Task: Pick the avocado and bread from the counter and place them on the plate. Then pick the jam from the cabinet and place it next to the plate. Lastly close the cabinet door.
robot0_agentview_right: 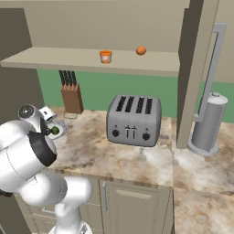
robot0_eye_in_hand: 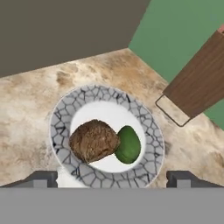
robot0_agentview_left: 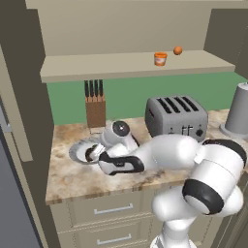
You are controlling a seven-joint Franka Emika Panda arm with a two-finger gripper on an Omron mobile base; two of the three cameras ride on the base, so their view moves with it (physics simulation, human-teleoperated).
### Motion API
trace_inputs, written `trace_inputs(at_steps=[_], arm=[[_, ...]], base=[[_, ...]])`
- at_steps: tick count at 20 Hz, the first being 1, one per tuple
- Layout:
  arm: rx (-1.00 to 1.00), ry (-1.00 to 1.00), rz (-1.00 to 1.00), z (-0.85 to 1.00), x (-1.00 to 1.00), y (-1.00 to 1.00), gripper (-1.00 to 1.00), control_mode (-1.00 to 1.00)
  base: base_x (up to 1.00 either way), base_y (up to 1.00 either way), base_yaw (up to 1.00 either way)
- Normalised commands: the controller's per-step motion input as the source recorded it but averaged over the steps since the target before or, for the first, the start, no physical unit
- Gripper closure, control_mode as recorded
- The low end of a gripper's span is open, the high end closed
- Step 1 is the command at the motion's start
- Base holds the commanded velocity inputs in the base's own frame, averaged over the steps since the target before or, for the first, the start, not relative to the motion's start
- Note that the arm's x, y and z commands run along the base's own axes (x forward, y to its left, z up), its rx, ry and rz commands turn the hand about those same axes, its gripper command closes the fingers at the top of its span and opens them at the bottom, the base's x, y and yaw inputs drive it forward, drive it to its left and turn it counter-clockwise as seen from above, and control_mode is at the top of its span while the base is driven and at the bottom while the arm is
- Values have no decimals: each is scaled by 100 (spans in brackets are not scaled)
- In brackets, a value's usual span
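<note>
While the pincer (robot0_eye_in_hand: pixel 112 178) hangs over the plate (robot0_eye_in_hand: pixel 146 119) with its jaws spread wide and nothing between them, the bread (robot0_eye_in_hand: pixel 93 141) and the avocado (robot0_eye_in_hand: pixel 128 144) lie touching on that plate, at the left of the worktop (robot0_agentview_left: pixel 72 177). Farther back stands the knife block (robot0_agentview_left: pixel 95 104). Up on the cabinet (robot0_agentview_left: pixel 121 29) shelf sits the jam (robot0_agentview_left: pixel 160 58).

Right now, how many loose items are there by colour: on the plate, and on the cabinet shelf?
Brown: 1, the bread on the plate
Green: 1, the avocado touching the bread on the plate
Orange: 2, the jam and a small orange ball, both on the cabinet shelf
Total: 4
</note>
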Motion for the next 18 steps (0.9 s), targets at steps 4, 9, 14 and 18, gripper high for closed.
trace_inputs(at_steps=[4, 9, 14, 18], arm=[[10, -22, 0, 67, -45, -9, -100, -100], [17, -9, 1, 77, -38, -22, -100, -100], [9, -1, -14, 80, -5, -7, -100, -100], [0, 2, -49, 66, 0, 0, -100, -100]], base=[[0, 0, 0], [0, 0, 0], [0, 0, 0], [0, 0, 0]])
